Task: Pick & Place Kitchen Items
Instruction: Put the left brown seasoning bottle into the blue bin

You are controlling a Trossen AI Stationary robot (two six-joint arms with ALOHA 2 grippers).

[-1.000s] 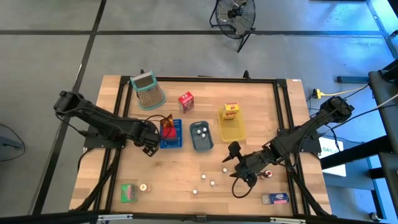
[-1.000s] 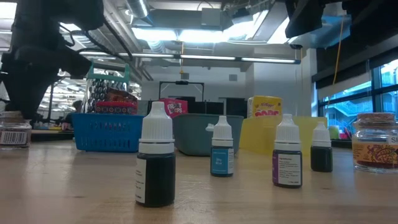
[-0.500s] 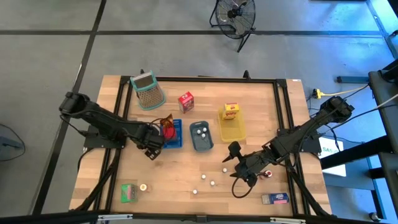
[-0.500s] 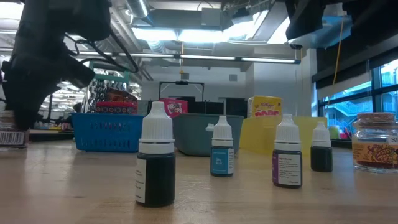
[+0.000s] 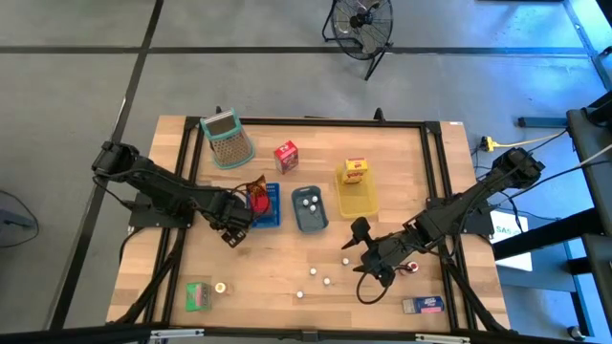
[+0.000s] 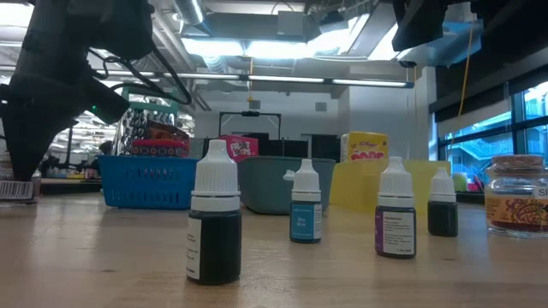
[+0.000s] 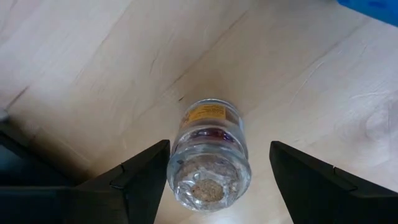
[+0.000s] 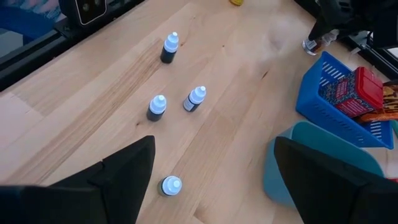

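On the wooden counter [image 5: 277, 258] the left claw [image 5: 232, 229] hangs just beside the blue basket [image 5: 265, 218], its fingers spread apart on either side of a small clear glass jar [image 7: 209, 155] with a cork top and a yellow label whose print is too small to read; the fingers stand clear of the glass, and the jar rests upright on the wood. The blue basket holds a red tin [image 8: 351, 91] and a brown packet [image 5: 254, 184]. Next to it sit a grey-blue tray [image 5: 310, 210] with three white-capped bottles inside and a yellow tray [image 5: 357, 195] carrying a yellow carton [image 6: 365, 157] with red lettering that cannot be made out. A red carton [image 5: 285, 155] stands alone near a green-rimmed box grater [image 5: 228, 139]. The right claw [image 5: 367, 260] hovers with fingers wide apart and nothing between them, above four small dropper bottles [image 8: 158, 107] with white caps scattered on the counter. A spice jar [image 6: 515, 194] stands at the low view's right edge. A green carton [image 5: 198, 295] and a blue carton [image 5: 423, 306] lie near the front edge.
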